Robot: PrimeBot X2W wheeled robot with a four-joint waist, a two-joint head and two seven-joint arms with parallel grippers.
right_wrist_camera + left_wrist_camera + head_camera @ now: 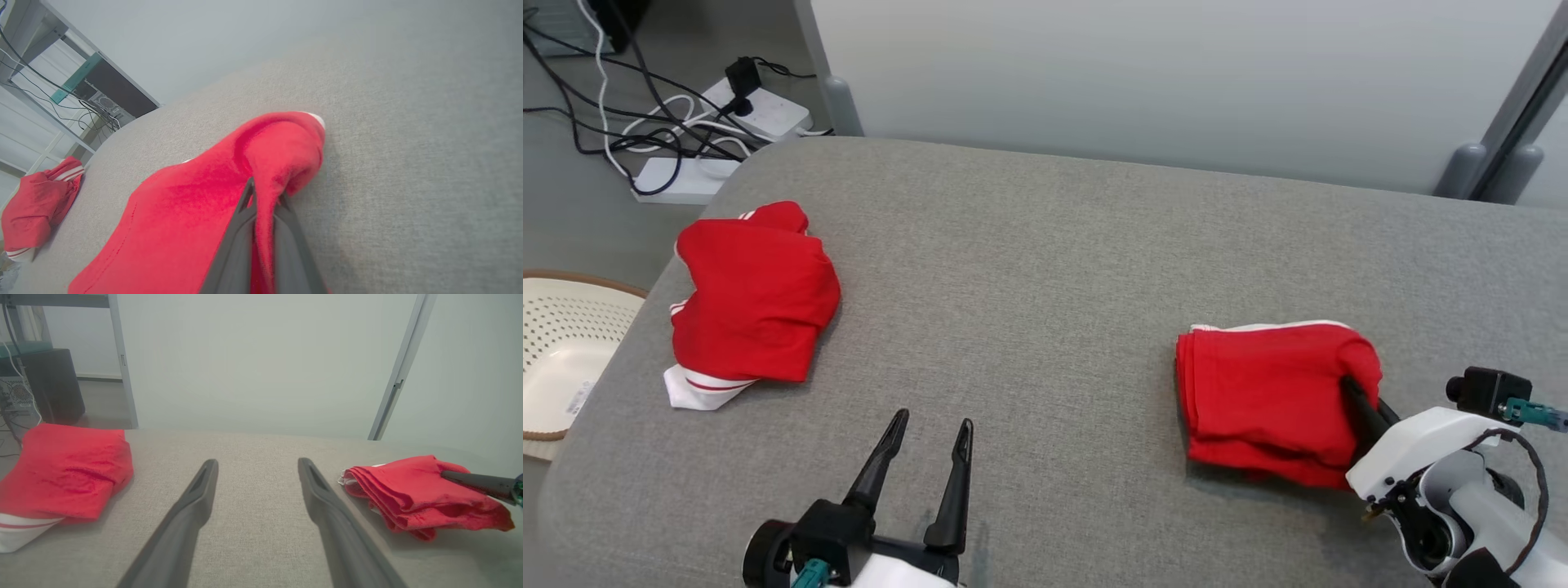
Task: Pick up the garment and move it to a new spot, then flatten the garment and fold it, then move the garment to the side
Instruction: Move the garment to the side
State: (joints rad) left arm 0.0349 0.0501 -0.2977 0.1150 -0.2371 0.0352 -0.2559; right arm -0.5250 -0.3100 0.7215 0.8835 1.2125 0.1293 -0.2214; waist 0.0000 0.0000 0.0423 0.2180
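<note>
Left gripper (931, 423), bottom centre-left, hangs empty with fingers spread over the grey table (1029, 286). Right gripper (1360, 400), lower right, pinches the folded red garment (1258, 392). Farther up-left lies a second red garment (756, 302), near the table's edge.

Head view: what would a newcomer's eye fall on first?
Two red bundles stand out on the grey table: a folded red garment at the right and a second red garment near the left edge. The right claw is shut on the folded one's edge; the left claw hangs open between them.
</note>
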